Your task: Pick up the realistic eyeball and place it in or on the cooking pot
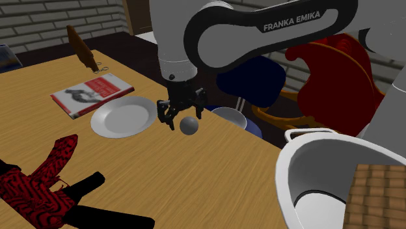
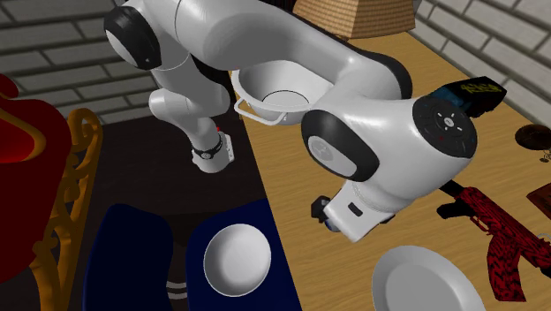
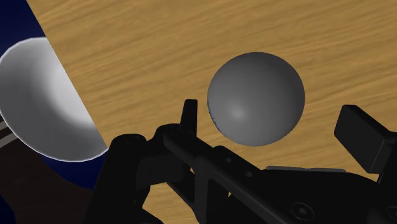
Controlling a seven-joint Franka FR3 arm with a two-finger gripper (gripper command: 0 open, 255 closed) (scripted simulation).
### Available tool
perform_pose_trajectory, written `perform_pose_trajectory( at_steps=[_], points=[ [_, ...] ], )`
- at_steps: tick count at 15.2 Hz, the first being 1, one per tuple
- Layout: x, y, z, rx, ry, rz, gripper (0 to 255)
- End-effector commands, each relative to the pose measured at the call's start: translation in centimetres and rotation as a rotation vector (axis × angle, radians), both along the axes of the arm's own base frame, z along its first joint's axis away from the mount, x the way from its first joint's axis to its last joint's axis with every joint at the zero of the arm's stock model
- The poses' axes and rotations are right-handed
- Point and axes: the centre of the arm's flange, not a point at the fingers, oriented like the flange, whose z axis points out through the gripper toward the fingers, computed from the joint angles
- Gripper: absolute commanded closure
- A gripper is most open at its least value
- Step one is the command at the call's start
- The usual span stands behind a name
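Grey, plain eyeball (image 3: 256,98) sits on the wooden counter (image 1: 215,162) near its edge, flanked by the spread black pincer (image 3: 277,118), untouched. Judged step: reaching. Next, lower, pinch the ball, then carry it to the white cooking pot (image 1: 300,179).

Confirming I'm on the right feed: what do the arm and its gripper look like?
The arm is a chain of rounded white shells with dark joints; one dark band carries white FRANKA EMIKA lettering. The gripper is all black, with two blocky fingers.
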Motion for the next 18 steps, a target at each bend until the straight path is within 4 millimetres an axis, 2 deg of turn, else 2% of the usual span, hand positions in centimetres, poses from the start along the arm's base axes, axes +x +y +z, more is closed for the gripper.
perform_pose_trajectory(
  at_steps=[1,9,10,18],
  points=[
    [-0.04,-0.13,-0.84,0.0,0.0,0.0,0],
    [-0.04,-0.12,-0.84,0.0,0.0,0.0,0],
    [-0.04,-0.12,-0.84,0.0,0.0,0.0,255],
    [-0.03,-0.13,-0.84,0.0,0.0,0.0,255]
  ],
)
